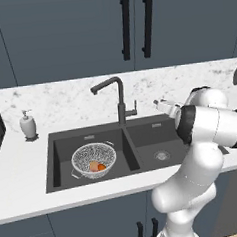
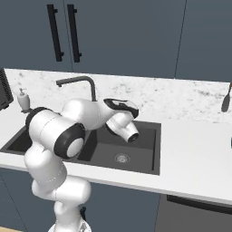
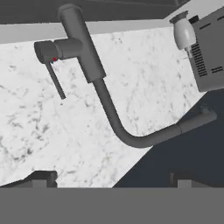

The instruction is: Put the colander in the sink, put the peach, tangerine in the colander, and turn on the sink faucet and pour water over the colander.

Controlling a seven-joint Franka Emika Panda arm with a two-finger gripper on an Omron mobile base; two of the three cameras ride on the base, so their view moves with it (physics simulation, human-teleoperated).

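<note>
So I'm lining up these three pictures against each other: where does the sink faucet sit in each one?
Left base view: the sink faucet stands at centre, behind the divider of the sink, spout pointing left.
Right base view: upper left, partly hidden behind the white arm, spout pointing left.
Hand view: it crosses the picture nearly upside down, lever at upper left, spout tip at right.
Shared landmark: the soap dispenser, beyond the spout's end.

L base cam: behind arm's left, looks fwd/down on the sink and counter. R base cam: behind arm's right, same sink, opp. side. Hand cam: rolled, close on the sink faucet; faucet shared w/ both base views.
</note>
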